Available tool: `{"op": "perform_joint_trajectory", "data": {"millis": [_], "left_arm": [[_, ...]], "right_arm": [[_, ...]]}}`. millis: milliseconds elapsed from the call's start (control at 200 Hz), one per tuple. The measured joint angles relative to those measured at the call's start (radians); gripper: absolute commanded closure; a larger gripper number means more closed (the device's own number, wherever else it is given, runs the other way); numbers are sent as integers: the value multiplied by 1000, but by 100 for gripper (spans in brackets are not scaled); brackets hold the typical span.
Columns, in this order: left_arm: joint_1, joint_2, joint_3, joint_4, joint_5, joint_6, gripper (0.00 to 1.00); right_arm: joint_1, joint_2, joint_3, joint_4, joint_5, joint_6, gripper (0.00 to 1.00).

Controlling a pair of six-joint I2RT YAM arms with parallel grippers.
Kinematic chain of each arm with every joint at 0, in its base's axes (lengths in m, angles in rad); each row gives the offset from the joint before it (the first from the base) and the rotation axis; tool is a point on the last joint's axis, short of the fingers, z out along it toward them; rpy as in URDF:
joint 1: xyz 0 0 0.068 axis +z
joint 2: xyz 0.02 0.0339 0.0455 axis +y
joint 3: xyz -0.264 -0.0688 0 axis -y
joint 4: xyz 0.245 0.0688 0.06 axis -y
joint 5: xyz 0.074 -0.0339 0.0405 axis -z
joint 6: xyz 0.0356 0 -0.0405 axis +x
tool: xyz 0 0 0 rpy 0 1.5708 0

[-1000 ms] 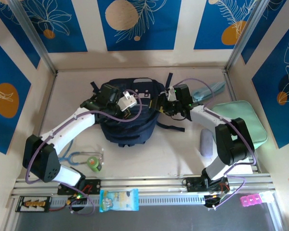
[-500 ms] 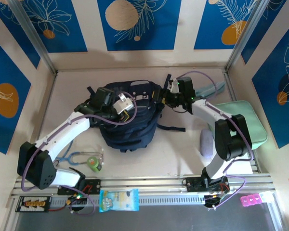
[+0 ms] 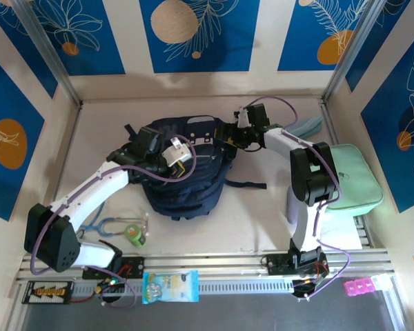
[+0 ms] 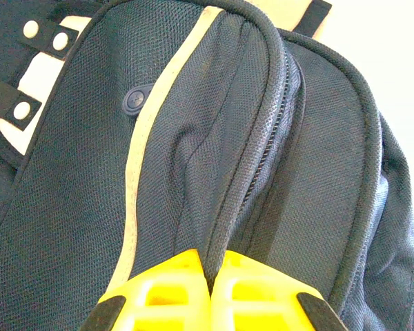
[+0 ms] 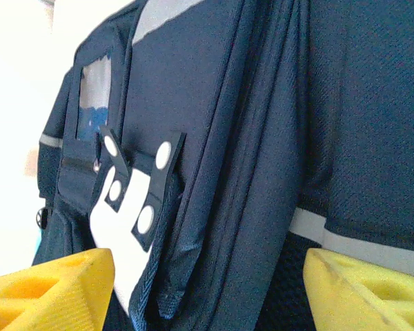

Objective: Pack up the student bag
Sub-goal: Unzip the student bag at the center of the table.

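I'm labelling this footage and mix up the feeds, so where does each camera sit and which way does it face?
Top external: above and behind the bases, looking down at the table; left arm and right arm reach the student bag.
Left wrist: on that wrist, facing the bag's zip seam; left gripper shut on a fold.
Right wrist: on that wrist, facing the bag's patch; right gripper open.
Shared: both wrist views show that snap-strap patch.
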Motion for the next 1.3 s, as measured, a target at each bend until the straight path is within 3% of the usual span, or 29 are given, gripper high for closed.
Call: {"op": "perform_joint_trajectory", "data": {"millis": [605, 705, 910, 1300], "left_arm": [[0, 9, -2, -3, -1, 3, 100], [0, 9, -2, -3, 0, 3, 100], [0, 9, -2, -6, 0, 3, 100], [0, 10, -2, -9, -1, 3, 100]], "right_arm": [[-8, -167, -168, -68, -195, -56, 42], [-9, -167, -177, -72, -195, -59, 42], [-9, -167, -177, -80, -171, -60, 61], [0, -151, -167, -124, -112, -66, 75]]}}
